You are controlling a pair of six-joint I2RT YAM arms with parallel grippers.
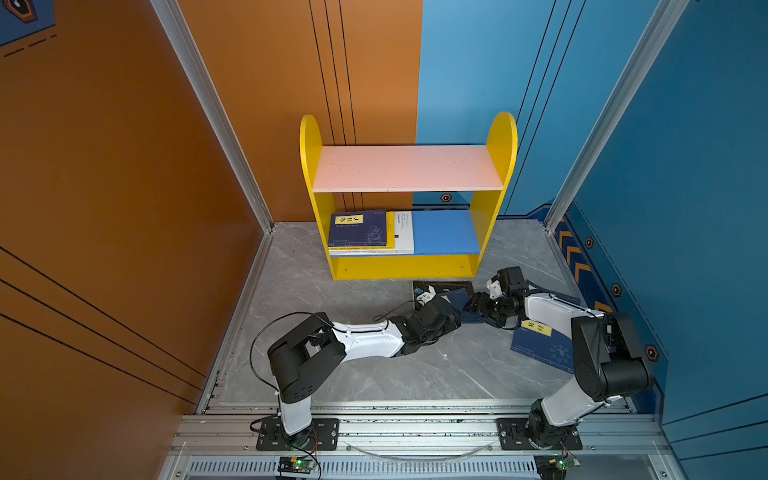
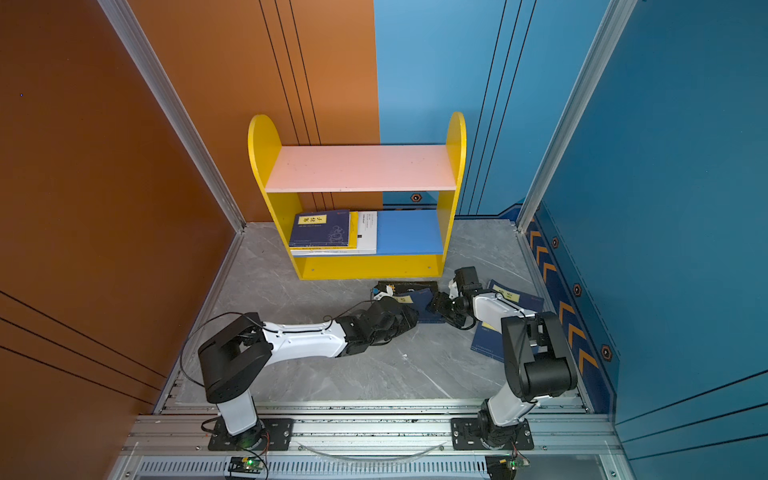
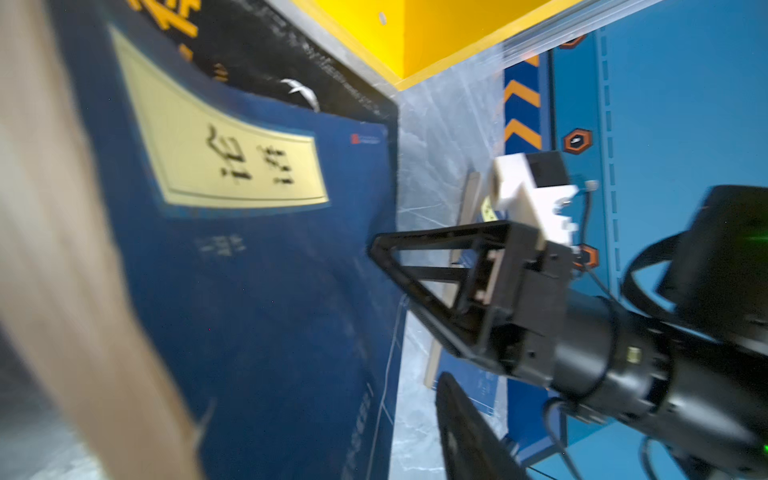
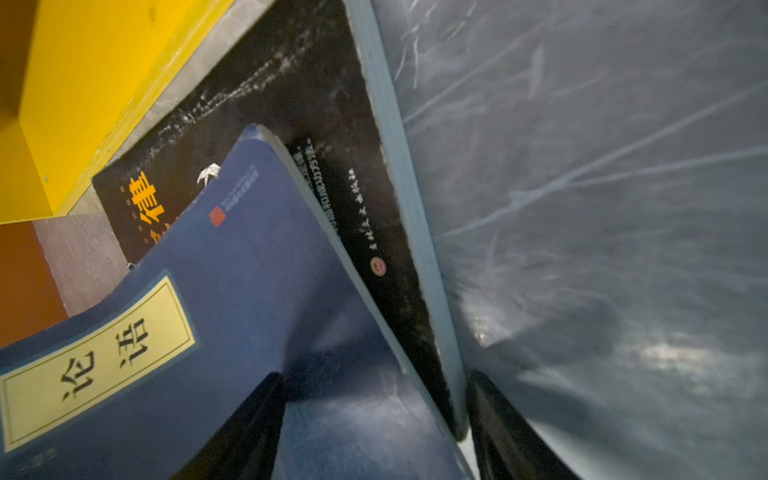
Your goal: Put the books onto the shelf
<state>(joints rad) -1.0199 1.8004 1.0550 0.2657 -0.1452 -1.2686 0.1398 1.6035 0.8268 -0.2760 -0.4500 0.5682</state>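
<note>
Stack point(image 1: 359, 230) of three books flat on the blue lower board of the shelf point(image 1: 405, 267), at its left end. On the counter point(image 1: 332, 365) just before the shelf: black book point(image 4: 324, 104), navy book point(image 4: 257, 257) bowed up over it. Right claw point(image 4: 376, 378) spread, straddling both edges. Left claw point(image 1: 453, 318) at the navy book; jaws apart.

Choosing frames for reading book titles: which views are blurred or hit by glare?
Left wrist view: motion-smeared, the label on the navy book is unreadable, and a beige streak fills one edge. Right wrist view: that label reads clearly, but the floor shows bright glare patches. Both top views: sharp, evenly lit.
</note>
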